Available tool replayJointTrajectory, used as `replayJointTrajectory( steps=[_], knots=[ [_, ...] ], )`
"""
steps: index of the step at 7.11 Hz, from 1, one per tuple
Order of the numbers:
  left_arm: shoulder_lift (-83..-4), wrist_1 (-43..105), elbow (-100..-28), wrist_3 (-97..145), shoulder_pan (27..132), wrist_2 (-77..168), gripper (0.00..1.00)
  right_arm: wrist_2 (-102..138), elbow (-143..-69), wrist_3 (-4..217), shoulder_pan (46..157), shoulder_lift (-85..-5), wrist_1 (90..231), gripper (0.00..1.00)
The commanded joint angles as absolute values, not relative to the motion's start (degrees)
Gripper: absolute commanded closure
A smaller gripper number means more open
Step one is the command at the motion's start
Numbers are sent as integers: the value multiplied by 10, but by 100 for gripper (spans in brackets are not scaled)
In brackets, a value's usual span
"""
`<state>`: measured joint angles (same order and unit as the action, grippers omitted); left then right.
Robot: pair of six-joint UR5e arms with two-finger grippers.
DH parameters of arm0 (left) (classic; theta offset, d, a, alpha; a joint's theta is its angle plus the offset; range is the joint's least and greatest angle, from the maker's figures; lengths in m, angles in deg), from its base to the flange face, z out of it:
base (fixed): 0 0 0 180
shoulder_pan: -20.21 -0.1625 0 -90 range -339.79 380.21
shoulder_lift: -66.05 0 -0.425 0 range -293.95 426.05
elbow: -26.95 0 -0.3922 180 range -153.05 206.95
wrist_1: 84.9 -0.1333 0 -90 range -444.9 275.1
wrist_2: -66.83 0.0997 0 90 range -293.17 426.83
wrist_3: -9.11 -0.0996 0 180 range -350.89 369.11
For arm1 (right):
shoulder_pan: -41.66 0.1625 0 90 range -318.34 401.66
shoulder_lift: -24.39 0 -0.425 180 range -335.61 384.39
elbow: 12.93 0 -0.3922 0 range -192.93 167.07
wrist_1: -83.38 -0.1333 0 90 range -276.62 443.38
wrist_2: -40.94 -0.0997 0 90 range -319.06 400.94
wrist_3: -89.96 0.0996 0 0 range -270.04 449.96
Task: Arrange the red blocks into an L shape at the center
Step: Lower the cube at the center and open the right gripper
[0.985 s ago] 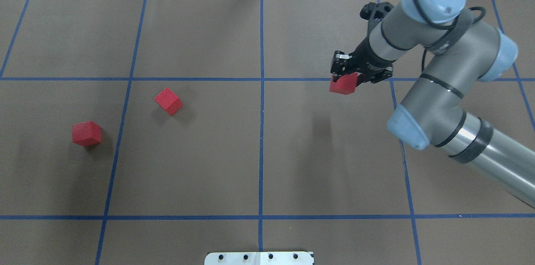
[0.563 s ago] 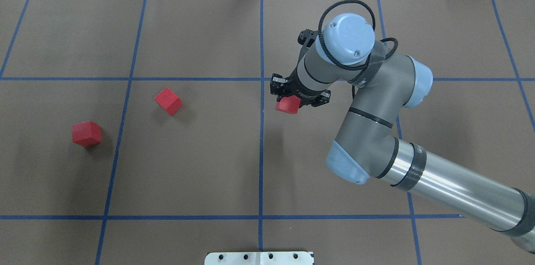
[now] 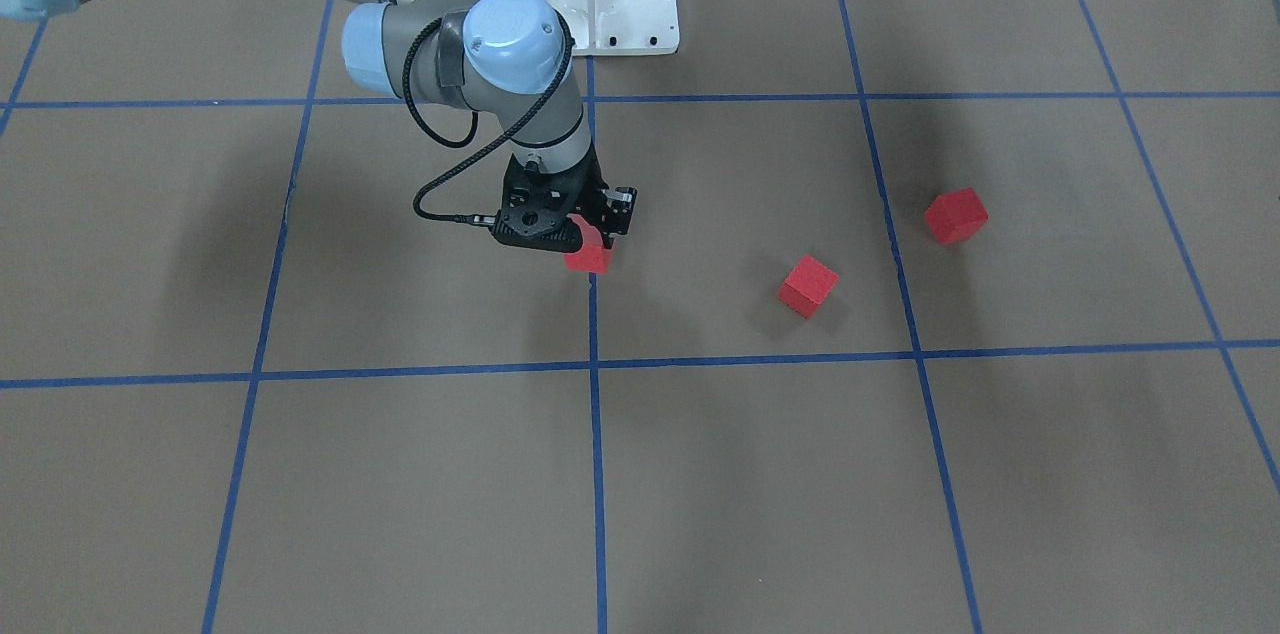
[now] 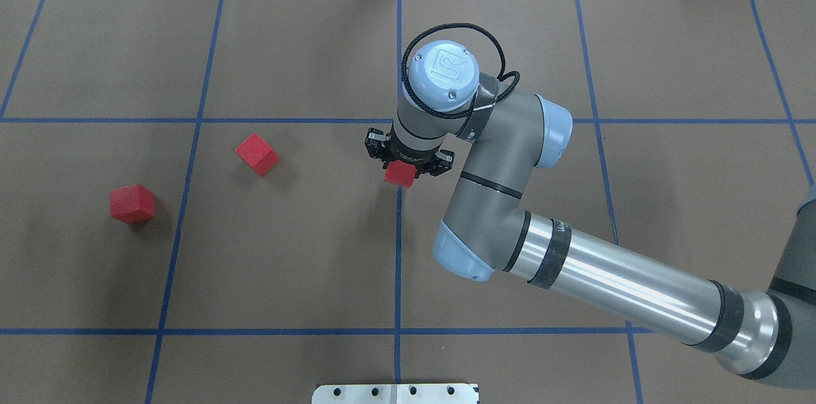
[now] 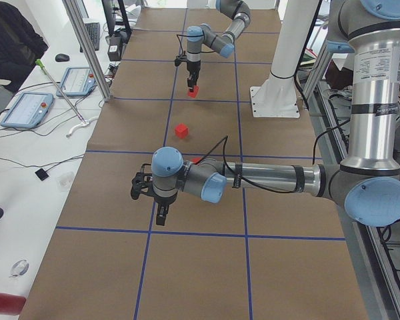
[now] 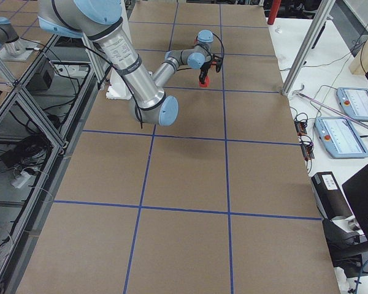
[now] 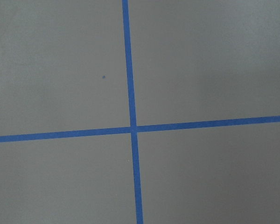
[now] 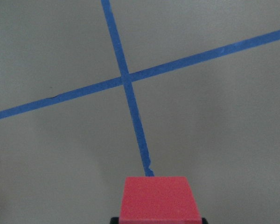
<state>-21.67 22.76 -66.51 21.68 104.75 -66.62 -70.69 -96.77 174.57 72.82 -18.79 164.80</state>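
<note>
My right gripper point(image 4: 404, 167) is shut on a red block point(image 4: 400, 174), held low over the blue tape line point(image 4: 398, 245) at the center; I cannot tell if the block touches the paper. The same block point(image 3: 589, 257) shows under the gripper point(image 3: 578, 236) in the front view and fills the bottom of the right wrist view point(image 8: 157, 198). Two more red blocks lie loose on the left half, one point(image 4: 257, 154) nearer the center and one point(image 4: 132, 203) farther out. My left gripper point(image 5: 160, 212) shows only in the left side view, where I cannot tell its state.
The white robot base plate point(image 4: 395, 393) sits at the near table edge. Blue tape lines point(image 7: 130, 126) divide the brown paper into large squares. A side table with tablets point(image 5: 27, 110) and a seated person point(image 5: 10, 37) lies beyond the far edge.
My right arm has carried its red block leftward from the right half to the center tape line. The two loose blocks have not moved.
</note>
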Motion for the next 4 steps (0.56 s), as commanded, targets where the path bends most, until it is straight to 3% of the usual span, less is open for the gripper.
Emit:
replayJointTrajectory(
  steps=[1,2,4],
  knots=[
    [-217,228,-667,217,1048,-668,0,-707,-954,1741,716,-186,1645,100],
    [-217,228,-667,217,1048,-668,0,-707,-951,1740,715,-186,1645,92],
    [-218,228,-667,217,1048,-669,0,-706,-949,1733,715,-186,1645,38]
  ],
)
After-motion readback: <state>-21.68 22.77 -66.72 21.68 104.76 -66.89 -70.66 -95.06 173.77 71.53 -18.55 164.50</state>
